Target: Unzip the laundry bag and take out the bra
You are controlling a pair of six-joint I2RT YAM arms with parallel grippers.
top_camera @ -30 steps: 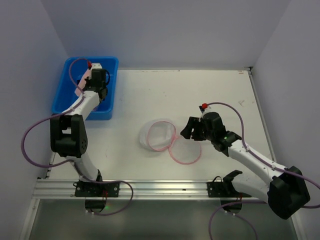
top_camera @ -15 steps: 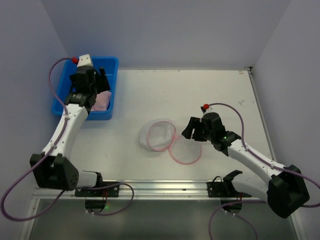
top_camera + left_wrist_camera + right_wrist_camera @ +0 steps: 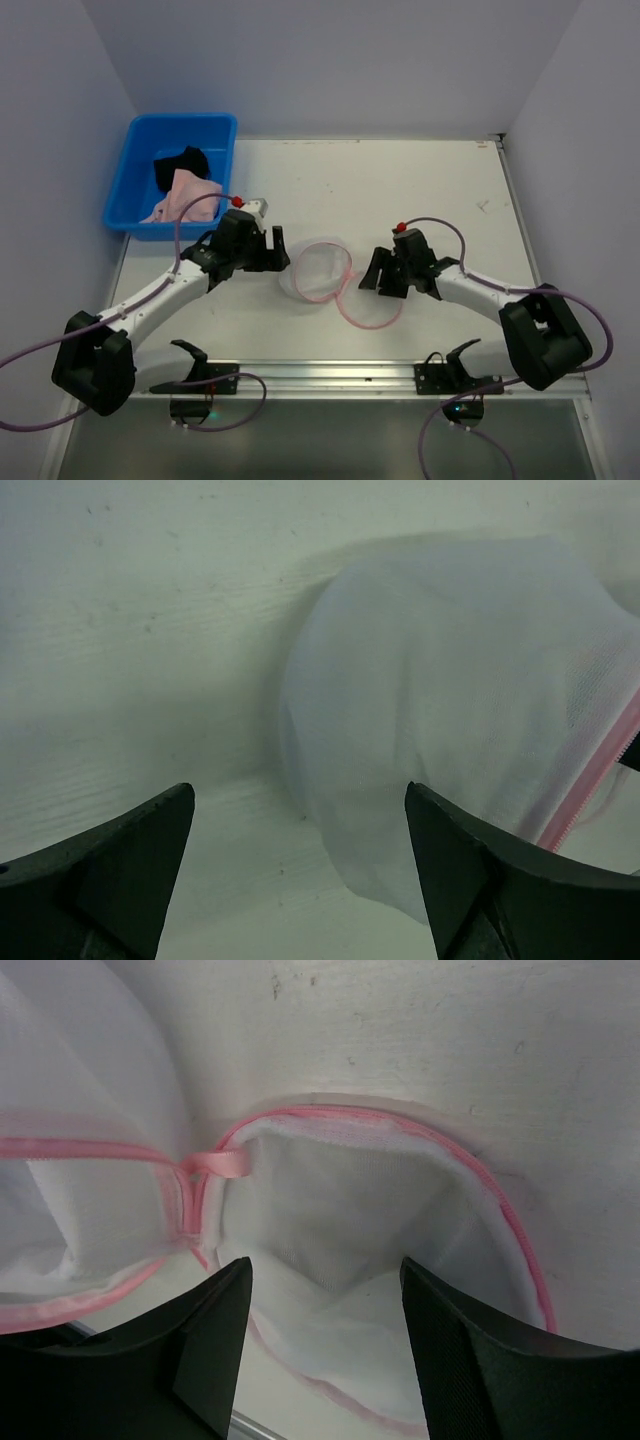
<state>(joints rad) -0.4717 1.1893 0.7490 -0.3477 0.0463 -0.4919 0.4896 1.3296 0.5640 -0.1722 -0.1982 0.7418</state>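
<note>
The white mesh laundry bag (image 3: 315, 268) lies unzipped mid-table, its pink-trimmed round lid (image 3: 372, 303) flopped open to the right. A pink garment, the bra (image 3: 188, 193), lies in the blue bin. My left gripper (image 3: 279, 251) is open just left of the bag; in the left wrist view the bag's mesh wall (image 3: 450, 700) stands ahead of the gripper (image 3: 298, 795), with nothing between the fingers. My right gripper (image 3: 373, 272) is open over the lid; the right wrist view shows the lid (image 3: 380, 1200) and a pink loop tab (image 3: 216, 1163) beyond the gripper (image 3: 325, 1265).
The blue bin (image 3: 133, 190) stands at the table's back left corner and also holds a black item (image 3: 180, 162). Grey walls close in the left, back and right. A metal rail (image 3: 300, 375) runs along the near edge.
My left arm swung out of the blue bin to the bag's left side, opening and leaving the pink garment in the bin. My right gripper shifted slightly toward the lid.
</note>
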